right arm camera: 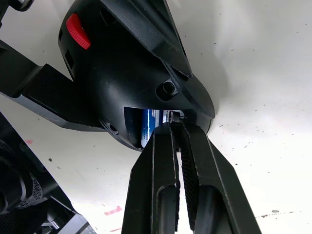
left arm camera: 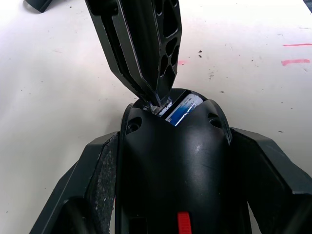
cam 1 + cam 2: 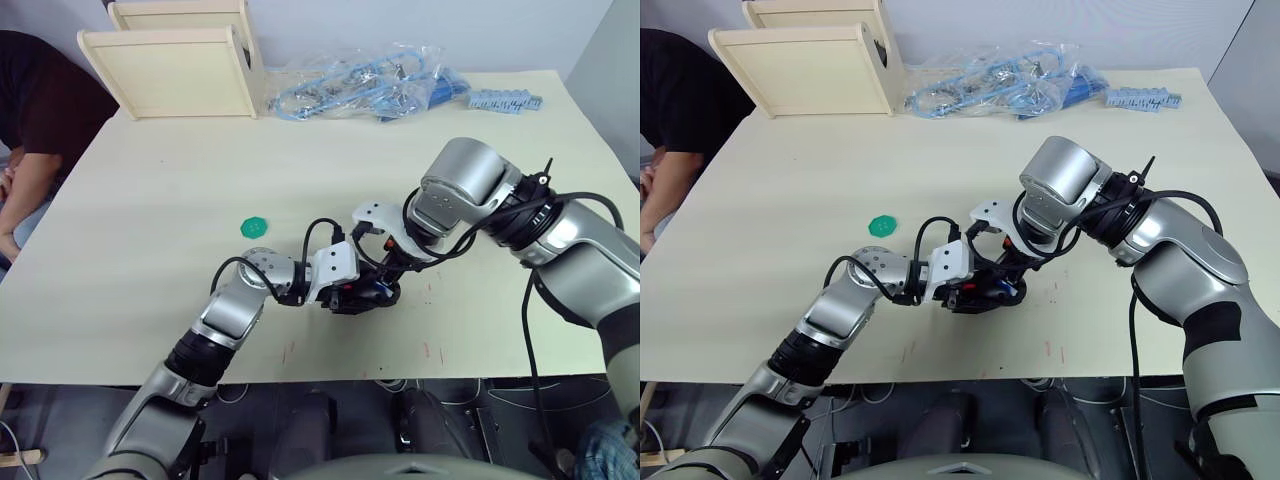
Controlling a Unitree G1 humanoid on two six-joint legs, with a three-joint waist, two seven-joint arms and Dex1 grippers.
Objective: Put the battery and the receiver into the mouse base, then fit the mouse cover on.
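The pale table (image 3: 150,220) stood in a plain room, with two wooden trays (image 3: 175,70) and a bag of blue cables (image 3: 365,85) at its far edge and a person's arm (image 3: 25,185) at one side. A green disc (image 3: 254,227) lay apart from the work. Near the front edge, the left gripper (image 2: 170,195) clamped the mouse base (image 2: 175,161) by its sides, jaws closed on the body, its red wheel (image 1: 78,31) plain to see. The battery (image 2: 183,109) already sat in the hollow, its blue label showing. The right gripper (image 1: 176,127) had its fingers pinched together at the edge of that opening, on something small and silvery, which I took for the receiver (image 2: 159,108), going in beside the battery. So I judged one part was in, the second nearly so. The mouse cover was yet to be fitted, and I could not pick it out on the table.
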